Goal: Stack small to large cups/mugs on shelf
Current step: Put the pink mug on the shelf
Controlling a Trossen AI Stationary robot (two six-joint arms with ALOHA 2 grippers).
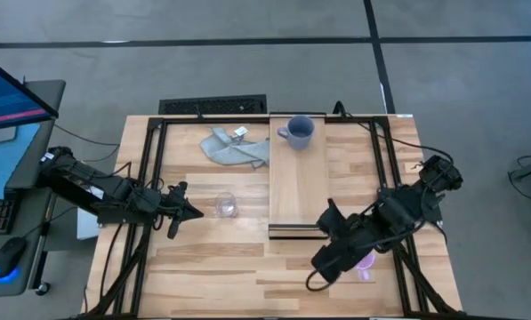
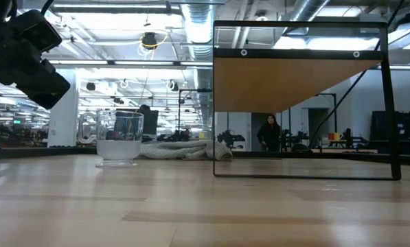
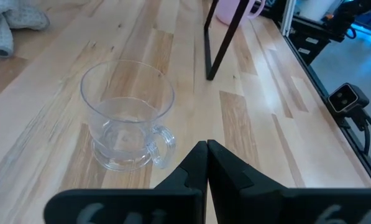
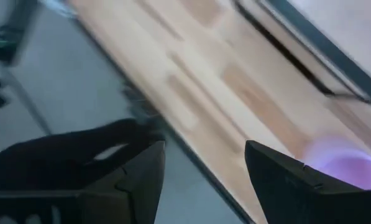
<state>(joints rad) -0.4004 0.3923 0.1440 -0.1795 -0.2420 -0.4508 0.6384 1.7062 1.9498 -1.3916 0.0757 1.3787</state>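
The small clear glass cup stands upright on the tabletop left of the shelf; it also shows in the left wrist view and the low view. My left gripper is shut just left of the cup, its tips near the cup's handle and apart from it. The blue-grey mug stands on the shelf's far end. The pink-purple mug stands on the tabletop near the right front, partly under my right arm. My right gripper is open and empty, with the mug beside one finger.
A grey cloth lies on the tabletop at the far side, left of the shelf. The shelf's dark frame legs stand between the glass cup and the pink mug. A keyboard lies beyond the far edge.
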